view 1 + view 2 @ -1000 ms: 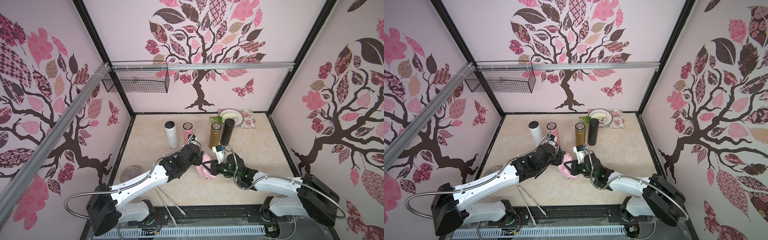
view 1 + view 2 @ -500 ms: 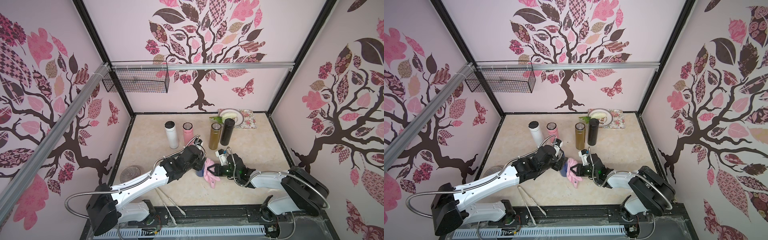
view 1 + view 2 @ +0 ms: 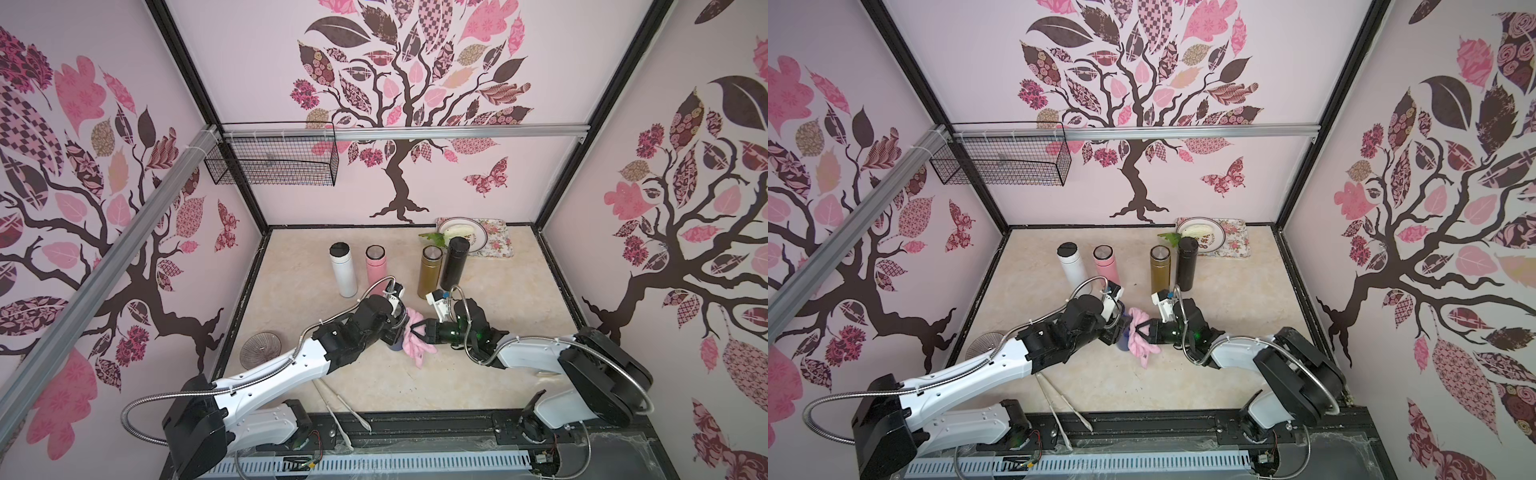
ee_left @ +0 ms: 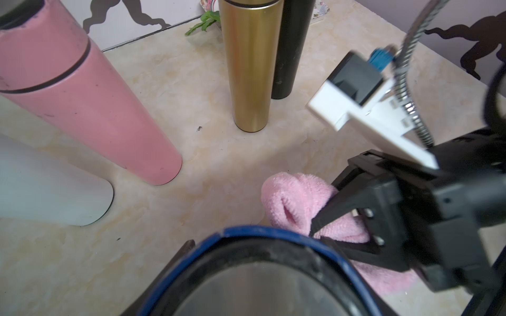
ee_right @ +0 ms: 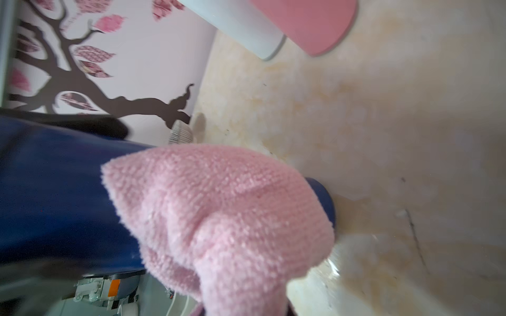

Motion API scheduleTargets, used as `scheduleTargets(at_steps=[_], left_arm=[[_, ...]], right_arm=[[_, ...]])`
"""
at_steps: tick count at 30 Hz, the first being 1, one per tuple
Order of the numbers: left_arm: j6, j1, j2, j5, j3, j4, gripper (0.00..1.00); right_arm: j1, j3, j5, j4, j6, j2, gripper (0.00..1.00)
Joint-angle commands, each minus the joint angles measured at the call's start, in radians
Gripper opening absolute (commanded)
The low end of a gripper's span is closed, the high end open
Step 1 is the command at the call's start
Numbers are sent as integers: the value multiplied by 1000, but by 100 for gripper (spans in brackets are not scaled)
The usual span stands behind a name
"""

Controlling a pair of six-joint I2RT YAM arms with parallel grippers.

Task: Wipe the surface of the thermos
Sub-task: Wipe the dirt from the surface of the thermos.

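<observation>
1. Beige marbled tabletop fills the lower middle of both top views, boxed in by pale pink walls with tree decals. A black wire basket hangs at the upper left.
2. At the tabletop's left edge lies a round ribbed grey dish.
3. Left of centre, a white cylindrical thermos with a black cap and a pink cylindrical thermos stand upright, side by side.
4. At centre frame, the left gripper is clamped around the dark blue cylindrical thermos, just below the pink one.
5. Immediately right, the right gripper has its jaws closed on a fluffy pink cloth, which presses against the blue wall.
6. Right of centre, a gold cylindrical thermos and a black cylindrical thermos stand upright, just beside each other.
7. Upper right of the tabletop: a round floral-rimmed plate on a floral mat.
</observation>
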Motion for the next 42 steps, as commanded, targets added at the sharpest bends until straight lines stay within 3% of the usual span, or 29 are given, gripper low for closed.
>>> scheduleTargets(at_steps=[1,6,14,25,29,37,42], left_arm=[[-4,-38,6,225,-29,136,0],[26,-38,-21,321,-73,183,0],[5,-40,-3,306,-97,244,0],[-31,-39,-13,278,-103,273,0],[-95,-41,9,155,-78,250,0],[-363,-43,20,-270,7,111,0],[-488,-43,44,-335,89,4,0]], right_arm=[[31,4,12,17,-24,55,0],[30,77,-14,-52,-46,-53,0],[25,238,-109,-127,-67,-138,0],[25,-15,-41,54,10,70,0],[29,-53,-14,52,19,7,0],[91,-78,-6,10,-68,-246,0],[184,-59,21,-11,-127,-232,0]])
